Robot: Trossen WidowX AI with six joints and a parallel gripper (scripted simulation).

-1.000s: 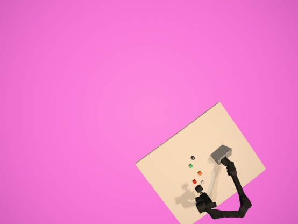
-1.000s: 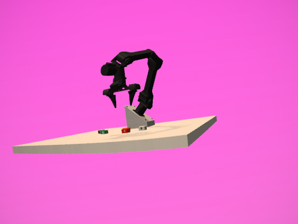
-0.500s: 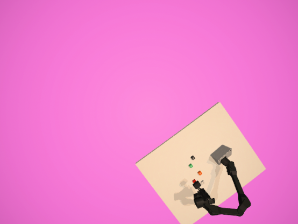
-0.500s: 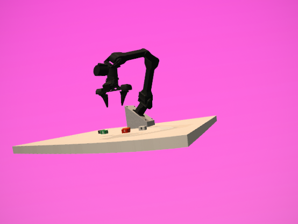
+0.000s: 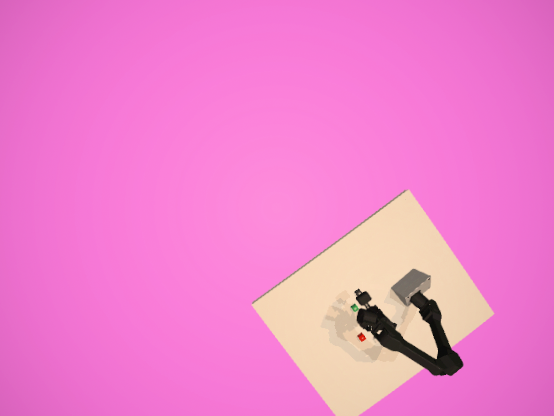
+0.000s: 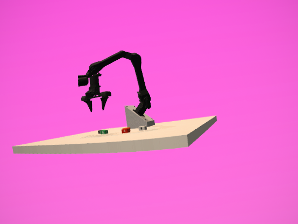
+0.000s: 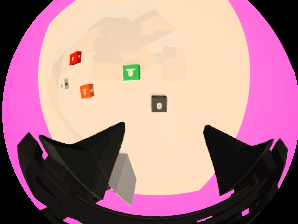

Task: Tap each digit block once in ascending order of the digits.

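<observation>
From my exterior view, the black arm (image 6: 138, 72) arches above the centre of the frame from a grey wedge-shaped base (image 6: 132, 119). I have the open jaws (image 6: 97, 111) pointing down, left of centre, well above the pale counter (image 6: 107, 148). Below, a green block (image 6: 104, 132) sits left, a red block (image 6: 125, 130) nearer the middle and a whitish block (image 6: 142, 128) to its right.
</observation>
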